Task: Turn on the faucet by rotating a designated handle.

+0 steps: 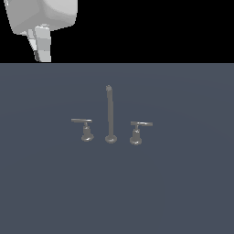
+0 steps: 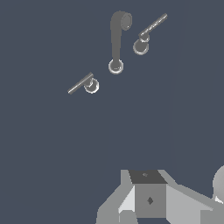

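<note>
Nothing is done yet: the tool (image 1: 42, 55), its opening impossible to judge, hangs well apart from the handle (image 1: 85, 128), leaving approach, grasp and rotation.

A rounded white arm (image 1: 43, 16) casing carries a blocky grey-and-white segment with dark edging.

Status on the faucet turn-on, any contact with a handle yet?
Done: nothing visible. The gripper hangs high at the exterior view's upper left, far from the faucet, holding nothing. In hand: at most the approach. The wrist view looks down on spout and both levers from well above. Left: descend to the handle on the exterior view's left, touch its bar, rotate it. Jaw state unclear.
</note>
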Controlling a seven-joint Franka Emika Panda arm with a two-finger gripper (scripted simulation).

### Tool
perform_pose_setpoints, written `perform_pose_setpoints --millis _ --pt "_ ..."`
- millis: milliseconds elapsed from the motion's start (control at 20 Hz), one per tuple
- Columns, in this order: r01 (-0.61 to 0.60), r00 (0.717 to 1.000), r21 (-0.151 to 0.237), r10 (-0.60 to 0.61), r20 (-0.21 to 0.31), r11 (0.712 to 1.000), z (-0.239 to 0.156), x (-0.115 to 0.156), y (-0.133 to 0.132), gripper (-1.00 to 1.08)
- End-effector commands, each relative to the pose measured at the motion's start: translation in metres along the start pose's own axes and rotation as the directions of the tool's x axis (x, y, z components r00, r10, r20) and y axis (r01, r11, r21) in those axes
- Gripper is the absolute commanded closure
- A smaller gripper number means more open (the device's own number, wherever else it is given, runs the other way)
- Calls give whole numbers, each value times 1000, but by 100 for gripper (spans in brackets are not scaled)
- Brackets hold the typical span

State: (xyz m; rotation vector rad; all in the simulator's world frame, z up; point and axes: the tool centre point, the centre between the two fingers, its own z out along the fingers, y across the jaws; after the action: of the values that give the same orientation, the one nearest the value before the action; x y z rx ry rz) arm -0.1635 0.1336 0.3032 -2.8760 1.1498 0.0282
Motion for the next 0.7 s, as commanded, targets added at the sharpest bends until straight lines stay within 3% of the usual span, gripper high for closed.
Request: perform_pose_setpoints --millis 0,650 --pt "-51 999 1 51 -1 999 12 3 -11 108" --pt "-282 959 3 282 -9 959 67 25 -57 108"
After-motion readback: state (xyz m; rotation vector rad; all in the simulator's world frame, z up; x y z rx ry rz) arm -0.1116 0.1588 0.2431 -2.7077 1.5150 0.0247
